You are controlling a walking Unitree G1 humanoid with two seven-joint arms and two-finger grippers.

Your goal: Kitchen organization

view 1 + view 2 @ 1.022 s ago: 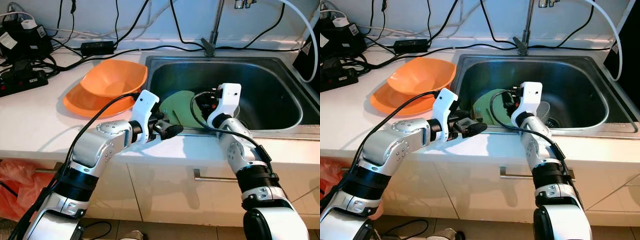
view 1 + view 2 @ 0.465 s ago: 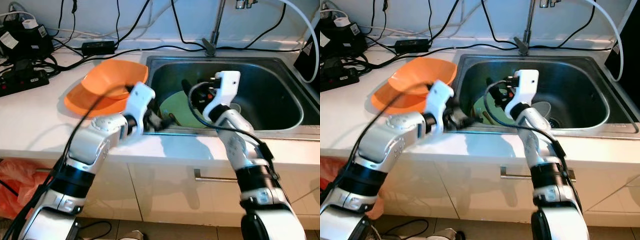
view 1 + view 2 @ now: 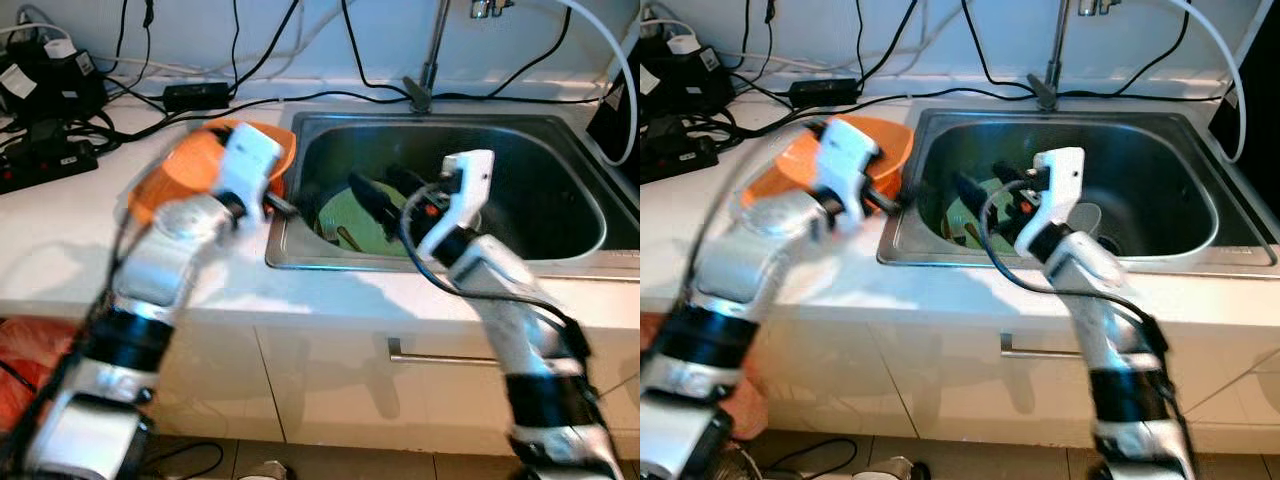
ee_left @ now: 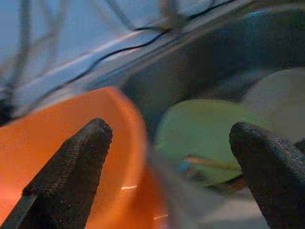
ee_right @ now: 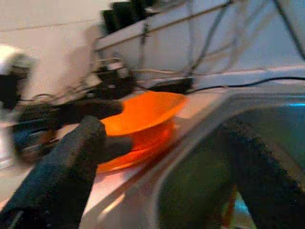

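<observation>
Orange bowl (image 3: 205, 160): sits on white counter (image 3: 60, 250) just left of sink (image 3: 560, 245), stacked on a wider orange dish (image 3: 765, 185). Smooth, glossy plastic, round w/ flared rim.

Green plate (image 3: 370, 215): lies in sink basin near front-left wall. Flat, round, matte pale green. Thin stick-like utensil (image 3: 347, 238) rests on it; type unclear.

Left gripper (image 4: 167, 143): at sink's left rim, beside bowl. Fingers apart, holding nothing. Head views show it blurred against bowl edge; contact w/ bowl can't be confirmed.

Right gripper (image 3: 385, 195): above green plate, inside sink opening, fingers pointing toward robot's left. Fingers spread wide, holding nothing.

View differences:
- Left wrist view: finger pads (image 4: 71, 162) have coarse, grainy black texture; bowl wall, plate and a pale round item (image 4: 281, 95) beyond plate show between them.
- Right wrist view: bowl stack side-on, w/ left gripper dark and blurred in front of it.
- Head views: faucet (image 3: 428, 60), black cables (image 3: 250, 75) and power strip (image 3: 45, 160) along back wall.

Sink: brushed stainless steel, rounded rectangular basin. Cabinet front below has metal bar handle (image 3: 420, 355).
</observation>
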